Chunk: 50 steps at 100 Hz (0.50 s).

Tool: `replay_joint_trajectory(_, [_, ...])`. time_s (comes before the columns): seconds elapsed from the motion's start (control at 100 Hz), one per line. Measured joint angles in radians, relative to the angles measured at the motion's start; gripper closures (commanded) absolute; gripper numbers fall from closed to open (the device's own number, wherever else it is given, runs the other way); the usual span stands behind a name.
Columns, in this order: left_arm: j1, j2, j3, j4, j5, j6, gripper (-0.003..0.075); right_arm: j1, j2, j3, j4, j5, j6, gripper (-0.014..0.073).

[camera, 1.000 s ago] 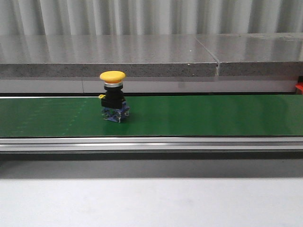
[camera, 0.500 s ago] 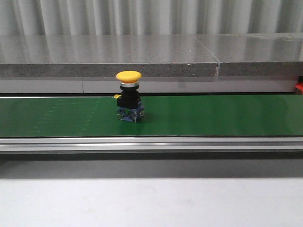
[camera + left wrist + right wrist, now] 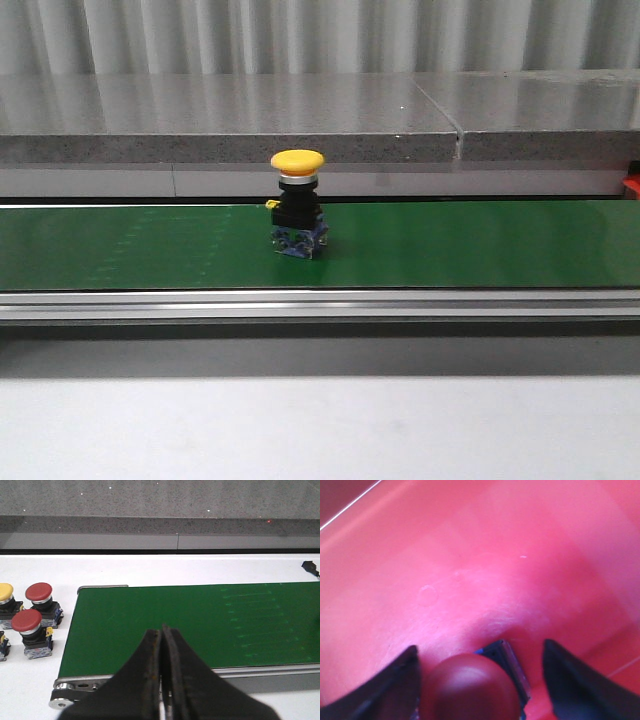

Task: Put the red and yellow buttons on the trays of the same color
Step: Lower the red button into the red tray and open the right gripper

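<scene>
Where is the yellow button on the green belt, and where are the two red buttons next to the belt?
yellow button (image 3: 297, 160), front view, on its yellow cap.
red button nearer the belt's corner (image 3: 38, 591), left wrist view, on its red cap.
other red button (image 3: 26, 620), left wrist view, on its red cap.

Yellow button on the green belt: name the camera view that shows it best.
The front view: the yellow button stands whole and upright on the green belt. The left wrist view shows only a bare stretch of belt; the right wrist view shows only a red tray and a red button.
</scene>
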Motion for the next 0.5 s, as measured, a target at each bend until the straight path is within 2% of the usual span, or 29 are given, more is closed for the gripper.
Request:
replay_joint_trajectory(0.19, [0.0, 0.0, 0.0, 0.0, 0.0, 0.0, 0.0741, -0.001, -0.041, 0.0, 0.0, -0.005, 0.0, -0.0042])
replay_joint_trajectory(0.5, [0.0, 0.0, 0.0, 0.0, 0.0, 0.0, 0.0741, 0.017, -0.226, 0.0, 0.032, 0.031, -0.021, -0.0042])
